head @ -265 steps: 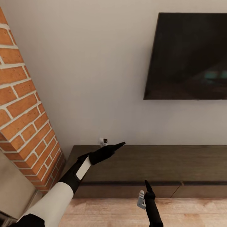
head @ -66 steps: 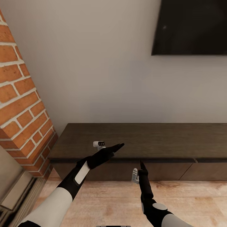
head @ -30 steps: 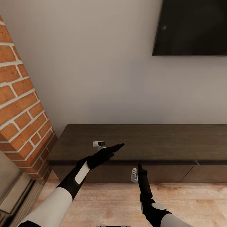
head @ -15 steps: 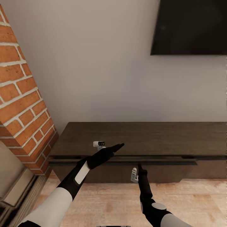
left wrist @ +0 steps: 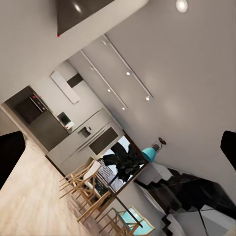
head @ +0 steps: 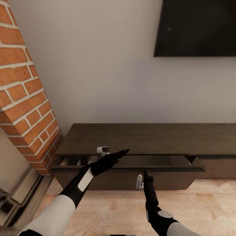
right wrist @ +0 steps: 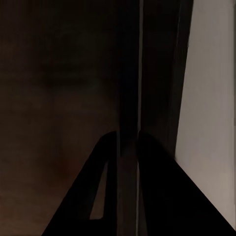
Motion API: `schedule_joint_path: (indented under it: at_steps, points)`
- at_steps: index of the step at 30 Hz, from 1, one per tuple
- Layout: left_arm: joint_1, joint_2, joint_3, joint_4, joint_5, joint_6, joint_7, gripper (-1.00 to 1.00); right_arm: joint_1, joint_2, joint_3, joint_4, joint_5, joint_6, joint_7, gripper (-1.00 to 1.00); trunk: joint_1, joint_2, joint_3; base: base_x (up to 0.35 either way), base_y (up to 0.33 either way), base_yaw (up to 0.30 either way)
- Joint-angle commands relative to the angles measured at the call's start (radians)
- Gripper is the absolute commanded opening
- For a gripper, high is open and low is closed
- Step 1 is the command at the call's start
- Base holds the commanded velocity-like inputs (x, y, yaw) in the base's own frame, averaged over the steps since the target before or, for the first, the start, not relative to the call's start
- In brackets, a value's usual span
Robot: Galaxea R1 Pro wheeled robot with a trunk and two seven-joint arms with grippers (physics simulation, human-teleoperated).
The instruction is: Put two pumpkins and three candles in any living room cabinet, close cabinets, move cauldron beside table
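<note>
- Where the head view begins at its left edge, a red brick chimney [head: 24, 82] slants up the pale wall, with part of a dark fireplace [head: 14, 200] at its foot on the light wood floor [head: 203, 209].
- Next comes the left gripper [head: 123, 152], held over the front edge of the cabinet [head: 147, 139] at its left end; from the head view its black fingers read as one narrow point, yet in the left wrist view the dark tips [left wrist: 10, 157] stand at opposite edges, so the jaws are spread wide and hold nothing.
- Across the middle runs the long, low, dark brown cabinet against the wall; its left drawer [head: 131, 168] is pulled partly out, showing pale interior walls near its left end.
- Lower and to the right, the right gripper [head: 144, 172] points up at the drawer's front edge.
- By the right wrist view, its jaws are narrow, a thin dark edge running between the fingers [right wrist: 152, 167]; whether they pinch it I cannot tell.
- Furthest right and high on the wall hangs a large black screen [head: 196, 28].
</note>
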Motion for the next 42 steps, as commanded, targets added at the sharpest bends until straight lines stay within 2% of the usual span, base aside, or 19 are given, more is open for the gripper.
schedule_joint_path:
  at_steps: [1,42]
  points:
    - [-0.001,0.001,-0.004,0.001,0.009,0.011,-0.001,1.00,0.000,0.000,0.000,0.002,0.005,0.006,0.002,-1.00,0.000,0.000,-0.001,-0.155,0.000,0.000]
    - [-0.001,0.001,-0.002,-0.002,0.009,0.011,-0.001,1.00,0.000,0.000,0.000,0.001,0.005,0.004,0.004,-1.00,0.000,0.000,-0.001,-0.188,0.006,0.000]
